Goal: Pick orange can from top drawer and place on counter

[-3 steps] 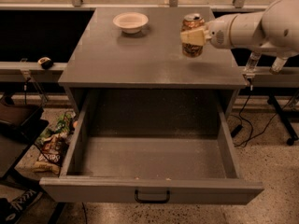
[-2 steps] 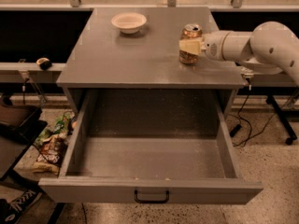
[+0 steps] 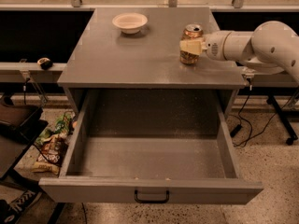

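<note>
Hand (image 3: 187, 46), from the right, is releasing the can (image 3: 188, 58), upright on the counter (image 3: 140, 59). Best to release it fully, then back straight away.

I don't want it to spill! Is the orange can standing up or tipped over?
Upright: orange can stands on the counter, silver top up, jaws around it.

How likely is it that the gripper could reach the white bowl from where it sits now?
Probably yes: the gripper is at the can on the right of the counter, and only bare counter lies between it and the bowl.
</note>
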### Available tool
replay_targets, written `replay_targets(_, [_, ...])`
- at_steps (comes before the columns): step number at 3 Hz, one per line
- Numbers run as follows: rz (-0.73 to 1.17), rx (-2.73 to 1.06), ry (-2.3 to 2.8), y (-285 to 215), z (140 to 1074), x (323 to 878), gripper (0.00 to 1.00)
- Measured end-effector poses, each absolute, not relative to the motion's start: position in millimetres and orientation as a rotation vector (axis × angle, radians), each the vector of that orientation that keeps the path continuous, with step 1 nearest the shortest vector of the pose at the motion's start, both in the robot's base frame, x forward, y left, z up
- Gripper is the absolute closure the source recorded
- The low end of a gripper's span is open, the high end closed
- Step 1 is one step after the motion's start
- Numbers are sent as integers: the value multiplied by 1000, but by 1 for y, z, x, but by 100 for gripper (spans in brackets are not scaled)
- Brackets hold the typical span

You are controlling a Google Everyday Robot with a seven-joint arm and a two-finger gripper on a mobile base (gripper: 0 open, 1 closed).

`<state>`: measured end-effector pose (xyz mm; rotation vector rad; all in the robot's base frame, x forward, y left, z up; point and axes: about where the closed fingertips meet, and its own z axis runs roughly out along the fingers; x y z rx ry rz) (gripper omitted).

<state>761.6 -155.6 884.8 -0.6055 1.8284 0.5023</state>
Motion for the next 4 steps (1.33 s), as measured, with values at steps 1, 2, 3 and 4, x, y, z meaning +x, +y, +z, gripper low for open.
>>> replay_targets(1, [502,-605,1828,-156,885,762,30])
replay_targets(2, [519,-614,1820,-152,885,762,7])
replay_targets(3, [574,-714,1700,-155,925,724,0])
replay_targets(4, [488,-920,1637,-145,974,664,0])
